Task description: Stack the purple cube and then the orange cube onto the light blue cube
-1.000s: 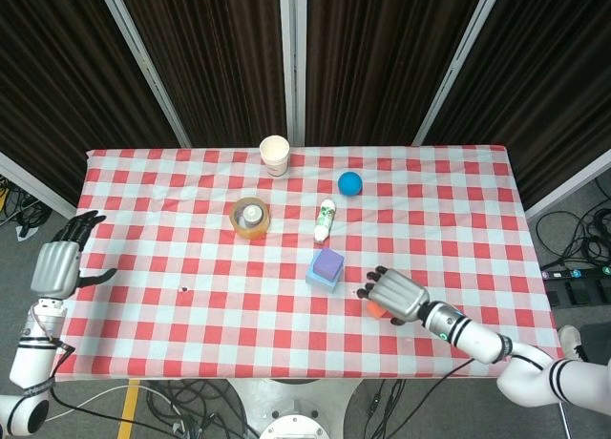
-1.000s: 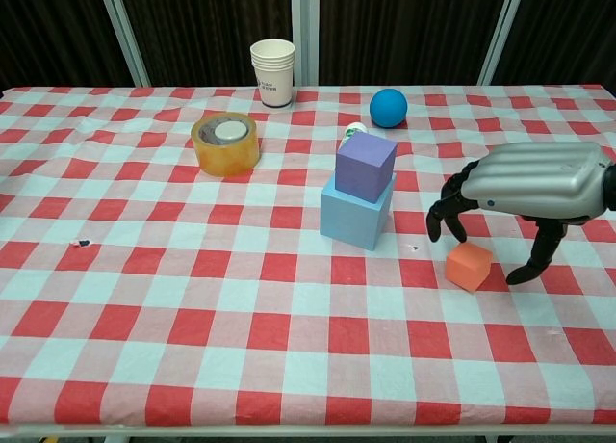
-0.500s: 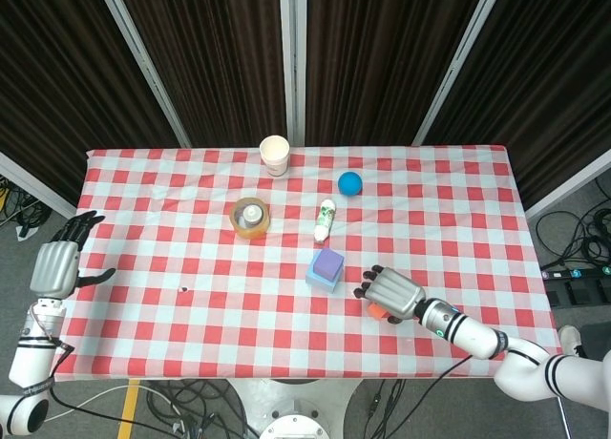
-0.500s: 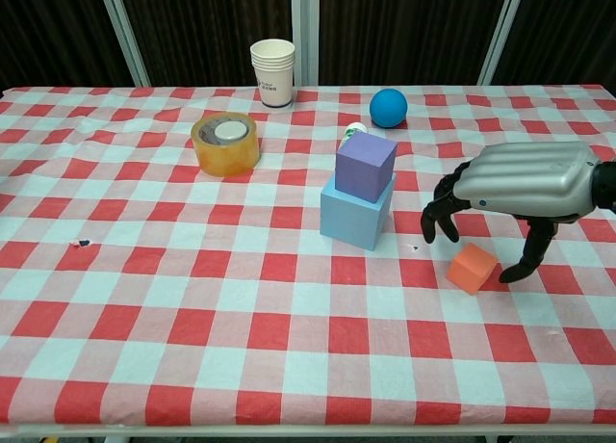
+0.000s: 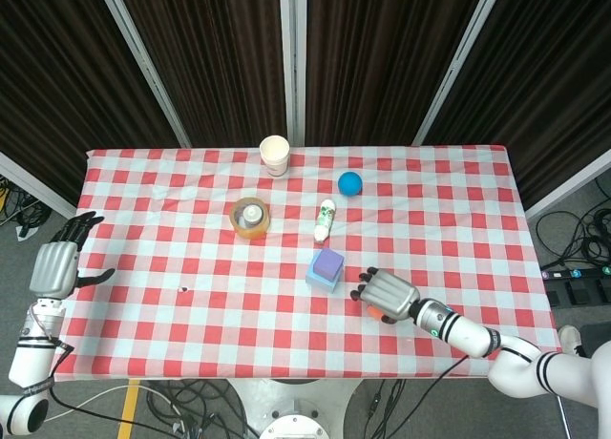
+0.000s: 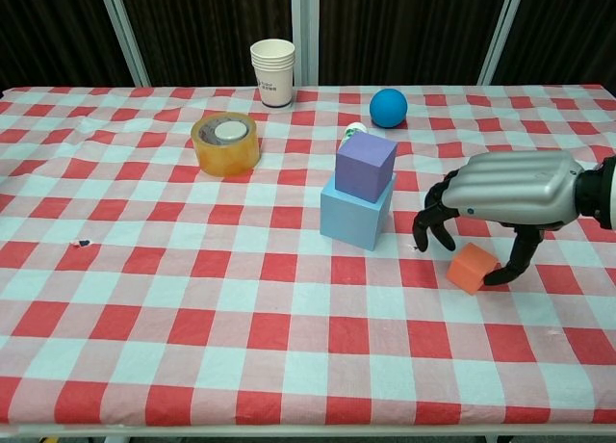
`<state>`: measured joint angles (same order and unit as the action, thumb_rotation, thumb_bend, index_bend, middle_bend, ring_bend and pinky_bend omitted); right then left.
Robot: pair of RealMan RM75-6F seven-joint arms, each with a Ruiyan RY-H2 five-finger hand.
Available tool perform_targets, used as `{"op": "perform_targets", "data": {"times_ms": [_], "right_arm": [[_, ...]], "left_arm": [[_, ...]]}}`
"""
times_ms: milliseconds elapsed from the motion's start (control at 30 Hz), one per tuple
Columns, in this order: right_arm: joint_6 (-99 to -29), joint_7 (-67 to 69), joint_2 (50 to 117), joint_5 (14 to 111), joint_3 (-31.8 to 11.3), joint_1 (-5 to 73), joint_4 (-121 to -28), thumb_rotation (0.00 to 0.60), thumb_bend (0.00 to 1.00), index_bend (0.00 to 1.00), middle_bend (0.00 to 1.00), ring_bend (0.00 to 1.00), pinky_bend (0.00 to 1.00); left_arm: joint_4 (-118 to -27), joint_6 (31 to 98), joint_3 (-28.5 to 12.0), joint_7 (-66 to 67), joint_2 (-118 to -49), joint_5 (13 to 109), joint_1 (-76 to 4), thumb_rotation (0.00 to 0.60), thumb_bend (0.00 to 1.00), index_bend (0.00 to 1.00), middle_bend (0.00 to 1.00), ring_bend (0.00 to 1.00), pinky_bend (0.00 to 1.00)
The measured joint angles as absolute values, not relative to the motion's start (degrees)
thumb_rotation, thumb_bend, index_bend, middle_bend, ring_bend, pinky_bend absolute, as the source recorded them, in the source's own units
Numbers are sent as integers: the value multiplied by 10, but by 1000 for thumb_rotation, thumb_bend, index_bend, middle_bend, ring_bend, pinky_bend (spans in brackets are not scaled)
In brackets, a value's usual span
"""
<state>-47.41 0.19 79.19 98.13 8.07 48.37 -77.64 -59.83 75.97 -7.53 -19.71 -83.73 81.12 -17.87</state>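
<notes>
The purple cube (image 6: pixel 366 166) (image 5: pixel 329 261) sits on the light blue cube (image 6: pixel 354 215) (image 5: pixel 316 280) near the table's middle. To their right the orange cube (image 6: pixel 471 269) (image 5: pixel 373 312) lies tilted on the cloth, one edge lifted. My right hand (image 6: pixel 503 195) (image 5: pixel 387 293) arches over it. The thumb touches the cube's right side, while the curled fingertips (image 6: pixel 435 229) hang to its left, apart from it. My left hand (image 5: pixel 57 264) stays open, with nothing in it, off the table's left edge, seen only in the head view.
A stack of paper cups (image 6: pixel 273 72) stands at the back. An orange tape roll (image 6: pixel 225 142), a blue ball (image 6: pixel 388 107) and a white bottle (image 5: pixel 326 219) lie behind the cubes. The red checked tablecloth (image 6: pixel 192 318) covers the table.
My right hand has shifted left and lower over the orange cube. Its thumb has closed in on the cube's right side and tipped it. The left hand has not moved.
</notes>
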Motion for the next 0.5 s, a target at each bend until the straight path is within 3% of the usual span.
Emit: {"op": "perform_targets", "data": {"times_ms": [500], "right_arm": [[-487,11,776,988,77,485,-783,600,126,366,532,282,300]], "left_arm": [[-595,758,-76,-200,-839,809,-179,600,106,239,240,163,287]]}}
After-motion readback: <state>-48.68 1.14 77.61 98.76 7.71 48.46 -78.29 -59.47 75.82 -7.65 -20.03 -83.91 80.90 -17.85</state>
